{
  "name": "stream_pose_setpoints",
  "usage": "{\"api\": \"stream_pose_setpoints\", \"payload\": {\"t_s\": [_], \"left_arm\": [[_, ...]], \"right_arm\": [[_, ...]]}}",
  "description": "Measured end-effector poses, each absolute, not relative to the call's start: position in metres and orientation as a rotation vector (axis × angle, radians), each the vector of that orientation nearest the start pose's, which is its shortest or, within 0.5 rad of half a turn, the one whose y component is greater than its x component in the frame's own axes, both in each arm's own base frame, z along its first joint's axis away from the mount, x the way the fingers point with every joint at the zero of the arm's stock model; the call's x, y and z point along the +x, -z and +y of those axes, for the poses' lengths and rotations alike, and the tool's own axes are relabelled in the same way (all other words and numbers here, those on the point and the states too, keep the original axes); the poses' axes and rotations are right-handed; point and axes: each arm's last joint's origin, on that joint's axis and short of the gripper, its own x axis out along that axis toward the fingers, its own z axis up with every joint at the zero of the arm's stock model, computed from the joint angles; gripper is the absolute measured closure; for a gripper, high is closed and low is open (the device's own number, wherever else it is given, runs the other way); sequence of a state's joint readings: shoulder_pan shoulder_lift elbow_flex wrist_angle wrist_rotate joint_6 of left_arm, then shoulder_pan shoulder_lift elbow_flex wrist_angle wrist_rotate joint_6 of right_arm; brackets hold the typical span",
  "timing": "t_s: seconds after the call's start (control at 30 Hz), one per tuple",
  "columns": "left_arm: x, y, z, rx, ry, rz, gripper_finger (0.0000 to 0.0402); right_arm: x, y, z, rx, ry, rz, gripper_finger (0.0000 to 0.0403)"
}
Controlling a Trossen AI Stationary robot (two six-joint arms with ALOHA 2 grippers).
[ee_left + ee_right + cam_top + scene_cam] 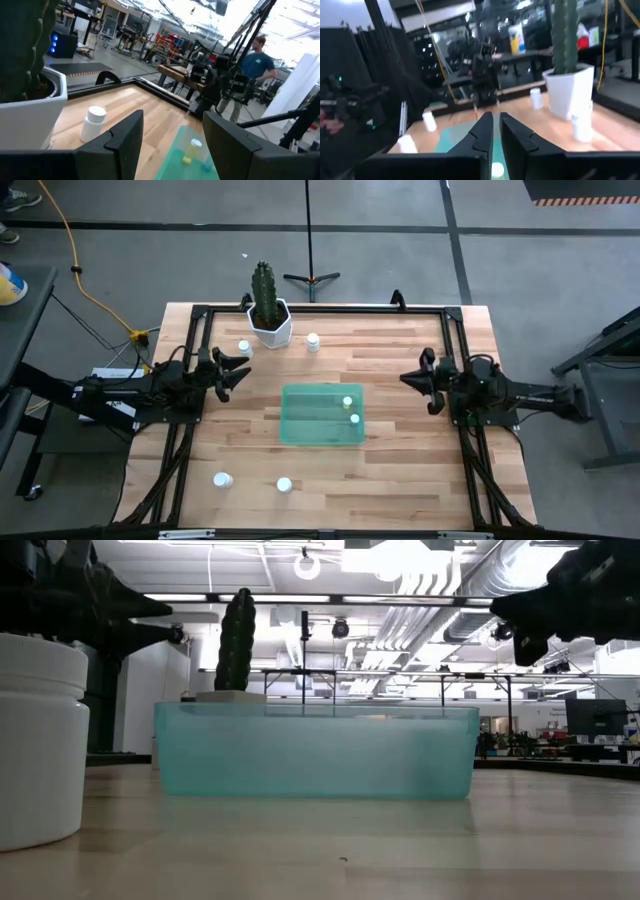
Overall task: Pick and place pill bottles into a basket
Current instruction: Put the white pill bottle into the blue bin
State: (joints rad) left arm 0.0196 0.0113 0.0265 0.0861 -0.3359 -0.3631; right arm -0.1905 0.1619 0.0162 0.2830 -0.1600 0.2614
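Note:
The green translucent basket (320, 416) stands mid-table and holds two pill bottles (347, 402) (354, 418). Two more white bottles stand at the far side, one (243, 347) beside the cactus pot and one (313, 340) to its right. Two others (222, 479) (284, 485) stand near the front edge. My left gripper (247, 370) hovers open and empty left of the basket, its fingers wide apart in the left wrist view (172, 135). My right gripper (405, 378) hovers right of the basket, shut and empty, also seen in its wrist view (495, 125).
A white hexagonal pot with a cactus (269, 318) stands at the far edge, left of centre. A black frame (320, 309) runs round the table. A person (255, 65) stands in the room beyond the table. Bare wood lies between the basket and both grippers.

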Motion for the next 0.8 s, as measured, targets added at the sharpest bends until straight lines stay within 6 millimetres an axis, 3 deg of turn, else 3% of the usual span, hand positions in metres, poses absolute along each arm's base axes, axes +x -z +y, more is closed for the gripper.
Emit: {"api": "stream_pose_setpoints", "payload": {"t_s": [0.13, 0.23, 0.4, 0.67, 0.8], "left_arm": [[0.095, -0.183, 0.011, -0.350, -0.331, -0.183, 0.0160], [0.094, -0.197, 0.011, -0.309, -0.333, -0.183, 0.0160], [0.099, -0.242, 0.010, -0.249, -0.303, -0.146, 0.0160], [0.114, -0.317, 0.009, -0.212, -0.277, 0.243, 0.0160], [0.120, -0.350, 0.008, -0.221, -0.252, 0.357, 0.0160]], "right_arm": [[0.102, -0.184, -0.015, 0.241, 0.022, -0.158, 0.0388], [0.101, -0.185, -0.016, 0.245, 0.059, -0.166, 0.0389], [0.101, -0.181, -0.019, 0.276, 0.160, -0.144, 0.0384], [0.101, -0.181, -0.021, 0.278, 0.225, -0.154, 0.0386], [0.101, -0.181, -0.021, 0.272, 0.230, -0.154, 0.0384]]}}
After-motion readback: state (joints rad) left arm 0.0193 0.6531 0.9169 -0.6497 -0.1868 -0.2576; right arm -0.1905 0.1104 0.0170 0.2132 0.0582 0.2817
